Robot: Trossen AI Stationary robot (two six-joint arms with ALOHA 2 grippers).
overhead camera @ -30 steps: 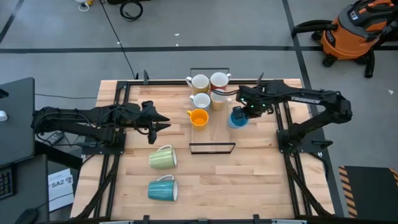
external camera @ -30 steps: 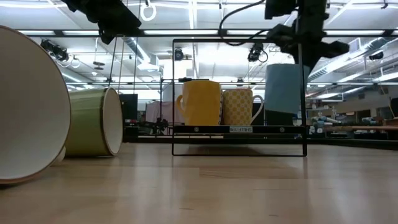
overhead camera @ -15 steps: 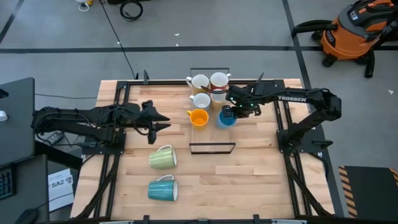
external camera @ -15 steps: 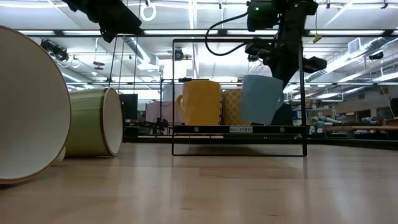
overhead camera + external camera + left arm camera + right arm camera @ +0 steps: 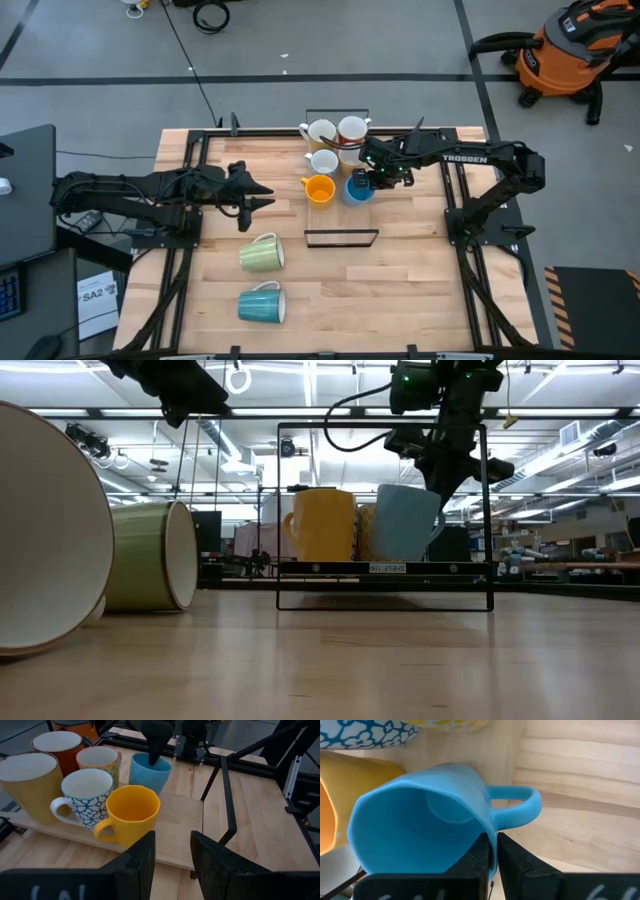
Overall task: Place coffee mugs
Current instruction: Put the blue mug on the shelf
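While the right claw (image 5: pixel 377 178) pinches the rim of the blue mug (image 5: pixel 358 189), the mug hangs tilted over the tray (image 5: pixel 345 218), beside the orange mug (image 5: pixel 319 189). Left claw (image 5: pixel 262 196), fingers parted and empty, hovers above the tabletop (image 5: pixel 400 290). Green mug (image 5: pixel 261 253) and teal mug (image 5: pixel 261 304) lie on their sides.

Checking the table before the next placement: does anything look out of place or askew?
Two mugs lie on their sides on the bare table, apart from the tray: the pale green mug and the teal mug. The blue mug hangs tilted in the right gripper.
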